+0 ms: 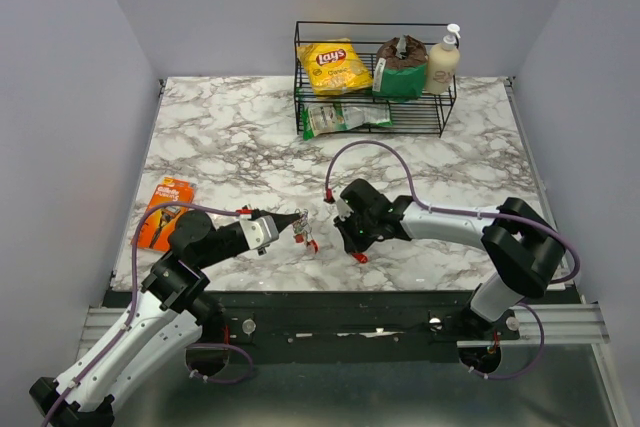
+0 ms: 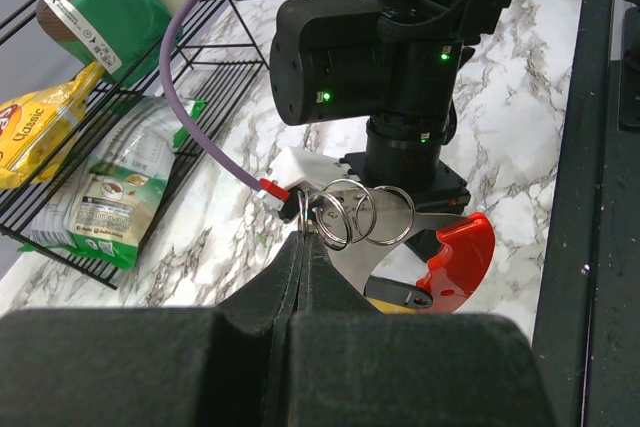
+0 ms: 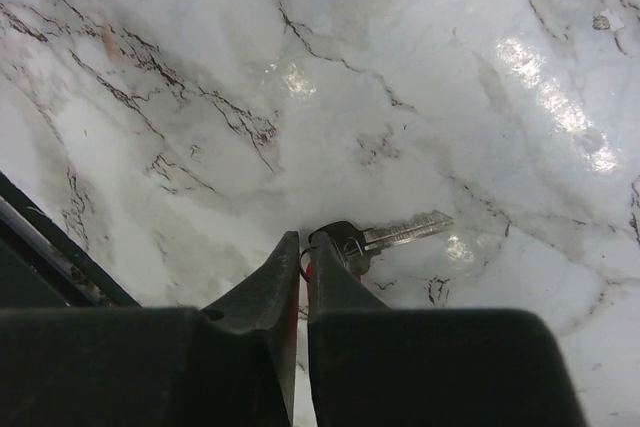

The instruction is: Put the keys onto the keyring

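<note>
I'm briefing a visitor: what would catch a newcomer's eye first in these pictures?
Mid-table near the front edge, the left gripper pinches a bunch of thin metal rings with a red fan-shaped piece. The right gripper nips a silver key on the white marble tabletop. A yellow Lays crisp bag sits in the black wire rack behind.

Left gripper (image 2: 303, 232), right gripper (image 3: 303, 247): black. Arms (image 1: 450, 222) black-white; purple cables (image 2: 168, 77); green LEDs (image 2: 325, 97).
</note>
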